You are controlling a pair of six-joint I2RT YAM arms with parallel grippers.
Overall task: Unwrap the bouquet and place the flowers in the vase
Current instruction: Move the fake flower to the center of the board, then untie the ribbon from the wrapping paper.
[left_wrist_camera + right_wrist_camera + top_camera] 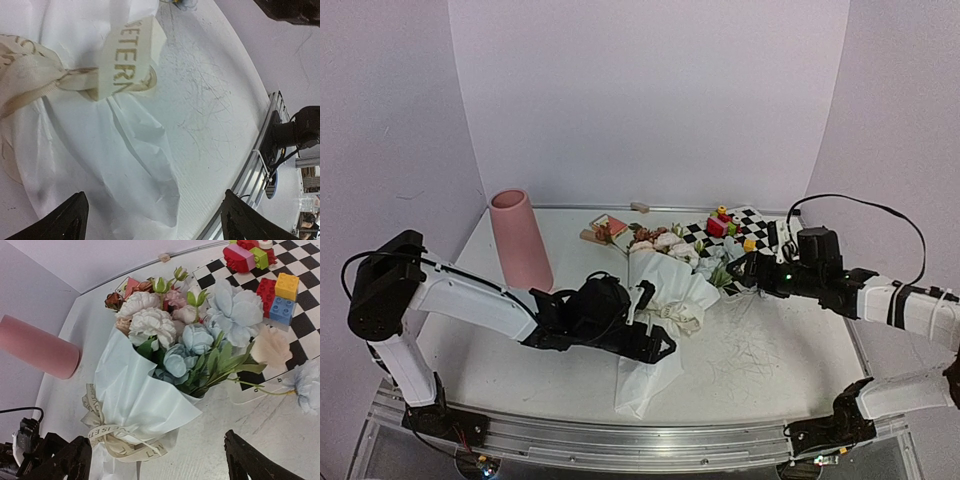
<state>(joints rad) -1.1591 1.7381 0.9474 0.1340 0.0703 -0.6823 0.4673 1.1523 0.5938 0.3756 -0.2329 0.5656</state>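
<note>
Flowers await unwrapping: the bouquet [678,290] lies in the middle of the table [775,350], heads toward the far edge, with the vase [522,240] upright near the far left corner. The left gripper [155,217], released, hovers over the paper [140,150] beside the ribbon [125,60]. The right gripper [160,457], also released, faces the flowers [190,325]. The paper looks light, limp and easily torn, so the ribbon's loose end seems the best hold.

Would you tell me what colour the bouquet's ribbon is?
The ribbon is cream with gold lettering; left wrist view.
</note>
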